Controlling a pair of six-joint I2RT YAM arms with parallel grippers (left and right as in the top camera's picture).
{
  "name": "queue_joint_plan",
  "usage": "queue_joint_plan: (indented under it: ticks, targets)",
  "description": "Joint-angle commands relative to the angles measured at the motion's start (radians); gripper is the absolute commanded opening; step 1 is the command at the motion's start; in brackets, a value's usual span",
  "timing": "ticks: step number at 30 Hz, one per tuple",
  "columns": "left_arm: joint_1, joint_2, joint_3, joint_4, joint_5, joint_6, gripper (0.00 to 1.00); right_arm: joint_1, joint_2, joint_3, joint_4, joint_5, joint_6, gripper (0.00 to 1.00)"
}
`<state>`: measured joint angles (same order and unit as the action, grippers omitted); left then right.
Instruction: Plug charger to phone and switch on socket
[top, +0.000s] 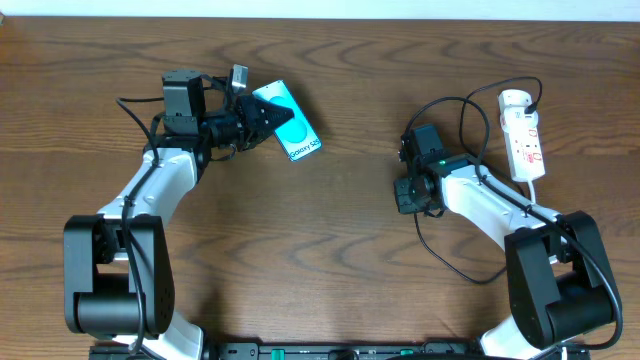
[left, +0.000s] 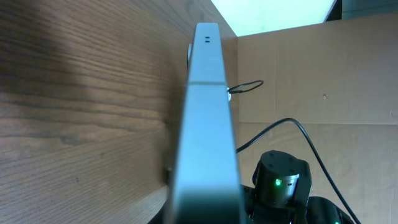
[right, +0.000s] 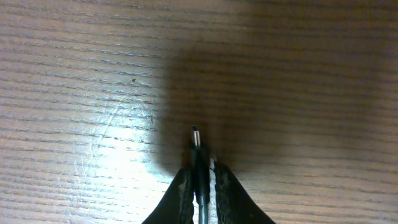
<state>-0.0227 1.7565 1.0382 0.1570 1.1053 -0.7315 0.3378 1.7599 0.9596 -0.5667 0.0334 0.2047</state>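
Overhead: your left claw (top: 266, 116) is closed on the middle of the phone (top: 292, 124). The phone lies screen up, long axis diagonal, lower end aimed down-right toward the other arm. Your right claw (top: 408, 194) sits well apart to the right, wrist bent over and pointing down at the tabletop (top: 340, 250). The charger (top: 450, 266) loops away behind it, and the socket (top: 522, 135) lies farther right, beside that forearm and nearer the right arm. Left wrist view: the phone is edge-on, running straight away from the lens with the tabletop standing beside it, so the wrist is rolled on its side. The fingers are out of shot, and you cannot tell whether the phone clears the wood. Right wrist view: fingers (right: 182, 186) still closing on the cable, connector tip (right: 195, 134) poking just beyond them, no phone in sight. Judgement: the plug must travel left and swing round to line up with the phone's lower end. The port itself isn't visible.
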Motion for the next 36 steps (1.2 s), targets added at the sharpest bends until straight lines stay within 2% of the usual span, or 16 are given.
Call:
queue_joint_plan:
  ticks: [1,7,10,36]
  targets:
    - [-0.003,-0.01,0.007,0.005,0.035,0.018,0.07,-0.003,-0.004,-0.014,0.0,-0.015,0.008,0.11]
    - [-0.003,-0.01,0.007,0.005,0.035,0.018,0.07,-0.003,-0.004,-0.014,0.003,-0.018,0.008,0.08]
    - [-0.003,-0.01,0.007,0.005,0.035,0.018,0.07,-0.003,-0.004,-0.014,0.003,-0.018,0.008,0.01]
    - [-0.003,-0.01,0.007,0.005,0.035,0.017,0.07,-0.003,-0.004,-0.014,0.014,-0.051,0.019,0.01]
